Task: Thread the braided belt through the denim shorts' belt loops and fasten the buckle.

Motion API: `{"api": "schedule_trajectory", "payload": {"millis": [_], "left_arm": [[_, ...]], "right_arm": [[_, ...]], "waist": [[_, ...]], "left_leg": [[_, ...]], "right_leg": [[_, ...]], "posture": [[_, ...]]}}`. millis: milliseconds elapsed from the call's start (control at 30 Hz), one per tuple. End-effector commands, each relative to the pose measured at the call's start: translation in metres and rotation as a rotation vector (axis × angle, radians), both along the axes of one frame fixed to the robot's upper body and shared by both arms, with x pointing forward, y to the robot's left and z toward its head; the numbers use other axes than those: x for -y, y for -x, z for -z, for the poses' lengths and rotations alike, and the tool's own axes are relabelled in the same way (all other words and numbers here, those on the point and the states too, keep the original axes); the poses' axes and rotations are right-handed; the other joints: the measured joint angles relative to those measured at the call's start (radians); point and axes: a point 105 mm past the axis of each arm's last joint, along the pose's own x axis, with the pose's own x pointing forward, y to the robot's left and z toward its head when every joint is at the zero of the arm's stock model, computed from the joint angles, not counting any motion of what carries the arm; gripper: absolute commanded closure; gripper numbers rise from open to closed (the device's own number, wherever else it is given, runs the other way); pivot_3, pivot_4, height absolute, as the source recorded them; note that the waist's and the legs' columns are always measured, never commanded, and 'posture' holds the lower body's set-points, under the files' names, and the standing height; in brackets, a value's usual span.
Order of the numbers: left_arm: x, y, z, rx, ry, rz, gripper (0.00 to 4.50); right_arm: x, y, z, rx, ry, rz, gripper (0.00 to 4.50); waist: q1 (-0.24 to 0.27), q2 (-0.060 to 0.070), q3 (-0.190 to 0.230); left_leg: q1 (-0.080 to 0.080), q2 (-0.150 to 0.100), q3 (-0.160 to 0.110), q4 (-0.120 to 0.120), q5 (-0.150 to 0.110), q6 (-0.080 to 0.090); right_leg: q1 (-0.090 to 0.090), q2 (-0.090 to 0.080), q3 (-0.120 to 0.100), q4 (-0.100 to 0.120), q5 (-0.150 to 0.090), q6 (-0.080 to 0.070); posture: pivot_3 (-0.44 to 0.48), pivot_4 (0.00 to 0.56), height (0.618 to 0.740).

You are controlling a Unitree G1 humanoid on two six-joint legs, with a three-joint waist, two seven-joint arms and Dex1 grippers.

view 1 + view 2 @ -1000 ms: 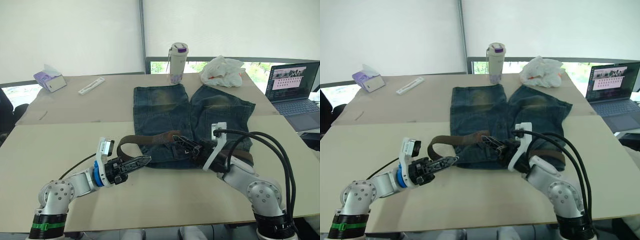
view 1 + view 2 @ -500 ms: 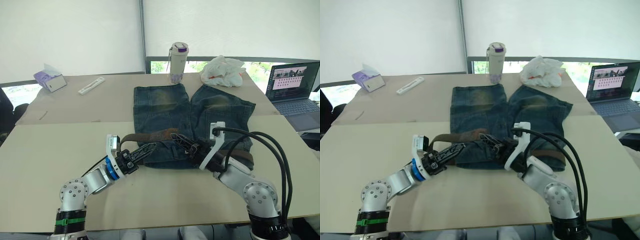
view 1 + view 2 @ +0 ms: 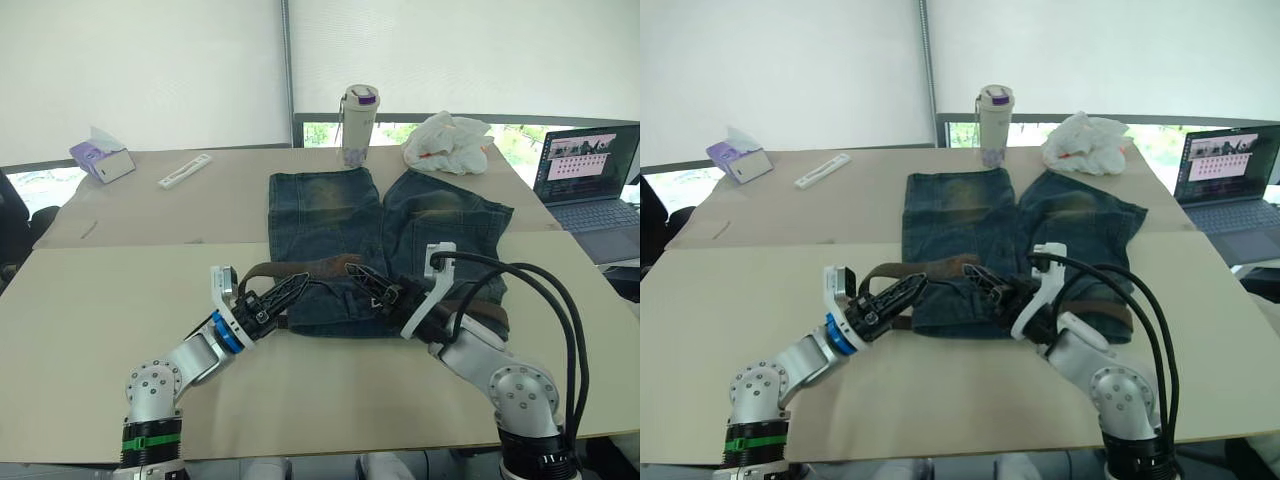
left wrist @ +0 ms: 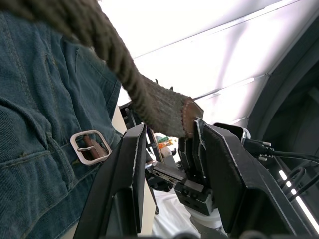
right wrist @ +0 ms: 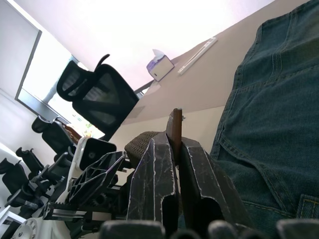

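Right end effector (image 3: 352,270) pinches the braided belt (image 3: 300,268) tip; left end effector (image 3: 288,289), fingers apart, should grip close behind, over the denim shorts (image 3: 330,225).

The denim shorts (image 3: 385,235) are lying flat on the table (image 3: 120,300), dark blue with faded yellowish patches on both short, wide legs. The legs are pointing toward the far side and the waistband is lying along the near edge. The braided belt (image 3: 300,268), a narrow olive-brown strap, is arching up off the waistband on the left side and running across toward the right, where it is showing again at the right end of the waistband. The buckle (image 4: 90,147), a small rectangular silver frame, is resting flat against the denim.
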Motion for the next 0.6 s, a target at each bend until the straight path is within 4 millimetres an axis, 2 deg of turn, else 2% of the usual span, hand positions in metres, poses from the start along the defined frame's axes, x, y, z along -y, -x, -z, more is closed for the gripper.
{"api": "schedule_trajectory", "payload": {"millis": [33, 200, 300, 367, 600], "left_arm": [[0.0023, -0.0020, -0.0056, 0.008, 0.021, -0.024, 2.61], [0.0049, -0.0034, -0.0076, -0.005, 0.047, -0.054, 2.61], [0.0045, -0.0054, -0.0086, -0.005, 0.047, -0.058, 3.46], [0.0044, -0.0063, -0.0102, -0.003, 0.052, -0.058, 4.40], [0.0060, -0.0052, -0.0102, -0.002, 0.048, -0.053, 4.49]], "right_arm": [[-0.0026, 0.0062, -0.0119, 0.042, -0.026, -0.017, 4.50], [-0.0050, 0.0078, -0.0104, 0.036, -0.025, -0.022, 4.50], [-0.0065, 0.0089, -0.0093, 0.031, -0.022, -0.031, 4.50], [-0.0070, 0.0094, -0.0092, 0.031, -0.021, -0.036, 4.50], [-0.0047, 0.0088, -0.0081, 0.048, 0.015, -0.026, 4.50]], "waist": [[0.000, 0.000, 0.000], [0.000, 0.000, 0.000], [0.000, 0.000, 0.000], [0.000, 0.000, 0.000], [0.000, 0.000, 0.000]], "left_leg": [[0.000, 0.000, 0.000, 0.000, 0.000, 0.000], [0.000, 0.000, 0.000, 0.000, 0.000, 0.000], [0.000, 0.000, 0.000, 0.000, 0.000, 0.000], [0.000, 0.000, 0.000, 0.000, 0.000, 0.000], [0.000, 0.000, 0.000, 0.000, 0.000, 0.000]], "right_leg": [[0.000, 0.000, 0.000, 0.000, 0.000, 0.000], [0.000, 0.000, 0.000, 0.000, 0.000, 0.000], [0.000, 0.000, 0.000, 0.000, 0.000, 0.000], [0.000, 0.000, 0.000, 0.000, 0.000, 0.000], [0.000, 0.000, 0.000, 0.000, 0.000, 0.000]], "posture": [[0.000, 0.150, 0.740], [0.000, 0.150, 0.740], [0.000, 0.150, 0.740], [0.000, 0.150, 0.740], [0.000, 0.150, 0.740]]}}
